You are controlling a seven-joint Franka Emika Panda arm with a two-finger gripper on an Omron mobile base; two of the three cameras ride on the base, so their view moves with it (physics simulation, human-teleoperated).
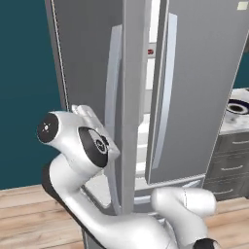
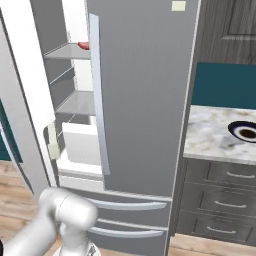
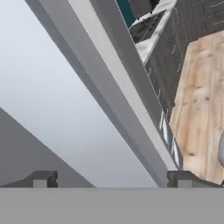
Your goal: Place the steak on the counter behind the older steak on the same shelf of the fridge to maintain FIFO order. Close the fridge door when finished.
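Claw [image 3: 112, 178] spread wide and empty beside the fridge [image 2: 145, 100] door, centre frame; door-closing step; next move: push door shut.

Even, soft rendered light; slightly blurry, no glare

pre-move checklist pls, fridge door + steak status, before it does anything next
1. Fridge left door swung open: ok, white interior shows in the gap in the right base view.
2. Older steak on the upper shelf: ok, a dark red edge shows at the shelf's right end, mostly hidden by the right door.
3. Room behind it on that shelf: cannot tell.
4. Gripper empty and open: ok, the fingertips stand wide apart with nothing between them in the hand view.
5. Steak to fetch located: cannot tell; the counter shows a dark-rimmed bowl, no meat.
6. Hand clear of the door: cannot tell, the door edge runs very close.
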